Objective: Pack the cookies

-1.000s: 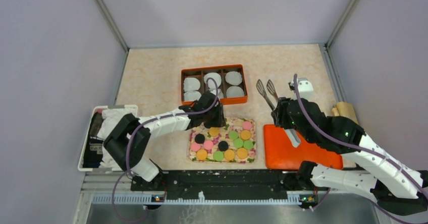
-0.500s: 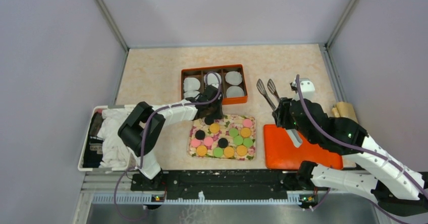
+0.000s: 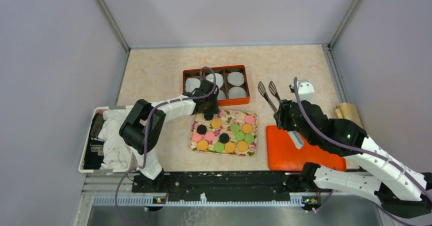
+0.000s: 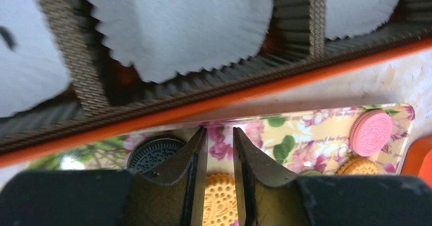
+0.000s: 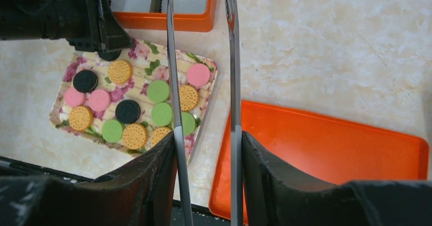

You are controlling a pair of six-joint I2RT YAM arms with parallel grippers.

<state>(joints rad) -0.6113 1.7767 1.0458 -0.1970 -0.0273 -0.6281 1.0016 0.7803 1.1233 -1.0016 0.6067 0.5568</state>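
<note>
Your left gripper (image 4: 220, 134) hangs barely cracked and empty at the far edge of the floral tray (image 4: 316, 139) beside a black cookie (image 4: 153, 152), while your right gripper (image 5: 206, 149) is clamped on the tongs (image 5: 172, 58).

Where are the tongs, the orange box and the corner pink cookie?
tongs (image 5: 233, 83): right wrist view, one metal arm.
orange box (image 3: 235, 102): top view, near wall.
pink cookie (image 4: 370, 133): left wrist view, its centre.

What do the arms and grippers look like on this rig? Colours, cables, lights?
Both arms have white link shells with black joints. A purple cable loops along each, left arm and right arm. Small green lights show on the right arm's black section. The left gripper and right gripper have dark, tapering fingers.
</note>
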